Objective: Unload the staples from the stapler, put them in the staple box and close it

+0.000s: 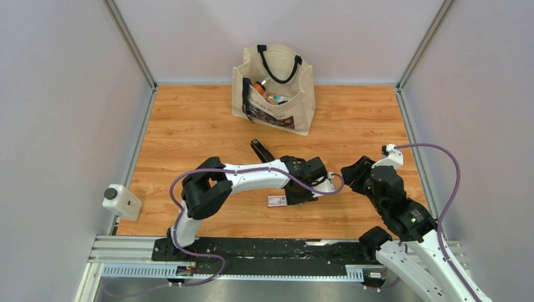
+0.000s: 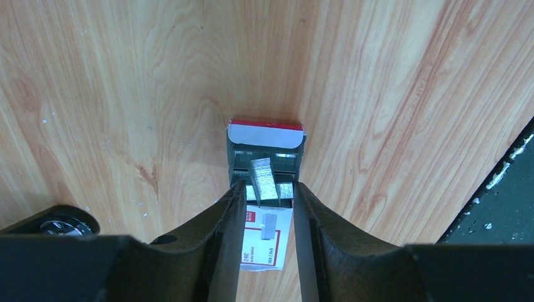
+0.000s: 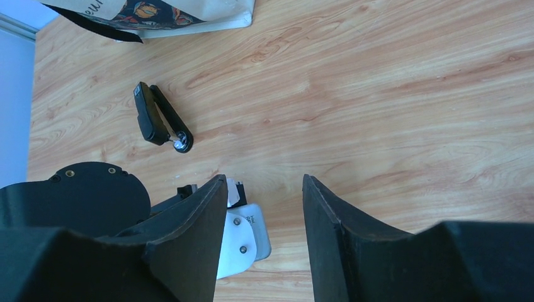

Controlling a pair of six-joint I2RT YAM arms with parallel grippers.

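Observation:
The slim black stapler (image 1: 261, 151) lies on the wooden table behind the left arm; the right wrist view shows it at the upper left (image 3: 154, 116), with a silver knob at one end. My left gripper (image 2: 266, 189) is open and points down over a small red-and-white box (image 2: 264, 135) whose tray is slid open. Grey staples (image 2: 263, 179) fill the tray, and one strip lies tilted on top between my fingertips, with a gap on each side. My right gripper (image 3: 264, 182) is open and empty, to the right of the left gripper (image 1: 301, 192).
A beige tote bag (image 1: 274, 88) with items inside stands at the back centre. A white box-like device (image 1: 123, 201) sits off the table's left edge. The black base rail (image 2: 504, 207) runs along the near edge. Grey walls enclose the table.

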